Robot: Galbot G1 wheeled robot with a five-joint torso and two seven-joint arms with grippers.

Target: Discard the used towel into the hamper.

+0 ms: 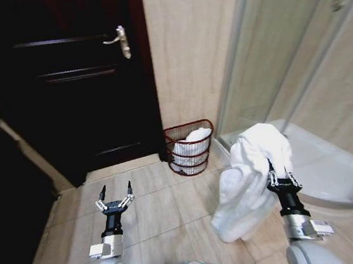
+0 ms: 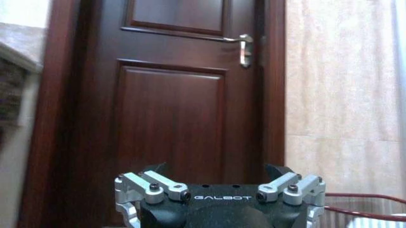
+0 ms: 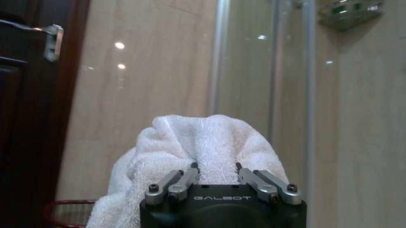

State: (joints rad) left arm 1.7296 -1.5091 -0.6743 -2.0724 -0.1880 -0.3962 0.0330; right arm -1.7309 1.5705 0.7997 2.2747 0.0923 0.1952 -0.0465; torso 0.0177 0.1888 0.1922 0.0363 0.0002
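Bathroom: beige glossy floor tiles (image 1: 167,216), beige stone-look wall tiles (image 1: 183,48), dark wood panelled door (image 1: 75,80) with a metal lever handle (image 1: 119,41), glass shower screen (image 1: 263,52) and a white curved shower tray (image 1: 333,165) on the robot's right. Right hand (image 1: 283,179) is clamped on the used towel (image 1: 251,174): white terry cloth, thick looped pile, bunched up over the fingers in the right wrist view (image 3: 203,142) and hanging in a soft fold down toward the floor on the inner side of the arm. Left hand (image 1: 114,196) is spread open, holding nothing, raised low over the floor in front of the door; the left wrist view shows its fingers (image 2: 152,183) wide apart. The hamper (image 1: 190,148) stands on the floor against the wall, between the door frame and the shower screen, ahead of the robot and well apart from the held towel. It's a round reddish-brown wire basket, open mesh, slightly tapered, with white cloth already inside up to near the rim. Step, as I read it: towel grasped and lifted, carry phase, drop not yet done. Next move calls for bringing the right hand forward and toward the robot's left until it is over the hamper mouth, high enough that the hanging fold clears the rim, then releasing. Risk: trailing cloth drapes over the wire edge, since the hamper is part full.
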